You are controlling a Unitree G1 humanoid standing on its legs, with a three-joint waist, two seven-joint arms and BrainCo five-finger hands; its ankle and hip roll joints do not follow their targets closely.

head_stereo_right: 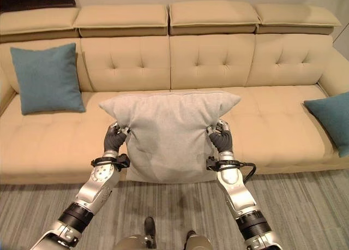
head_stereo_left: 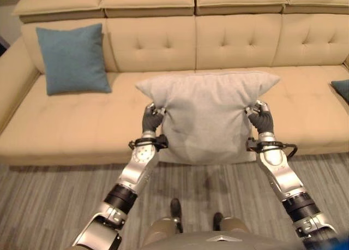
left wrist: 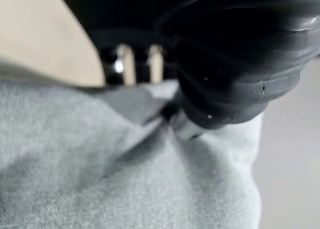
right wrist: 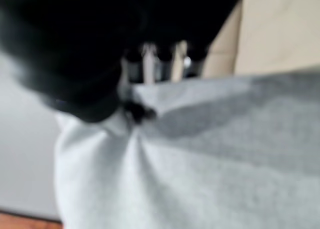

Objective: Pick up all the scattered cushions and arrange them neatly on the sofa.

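Note:
A large light grey cushion (head_stereo_left: 207,113) hangs upright in front of the beige sofa (head_stereo_left: 82,124), over the middle of its seat edge. My left hand (head_stereo_left: 152,118) is shut on its left side and my right hand (head_stereo_left: 262,117) is shut on its right side, fingers pinching the cloth (left wrist: 150,104) (right wrist: 150,99). A teal cushion (head_stereo_left: 72,59) leans against the sofa's backrest at the left. Another teal cushion (head_stereo_right: 330,119) lies on the seat at the far right.
The sofa seat (head_stereo_right: 49,135) lies bare between the left teal cushion and the grey one, and again on the right side (head_stereo_right: 272,119). A grey striped rug (head_stereo_left: 54,206) covers the floor in front.

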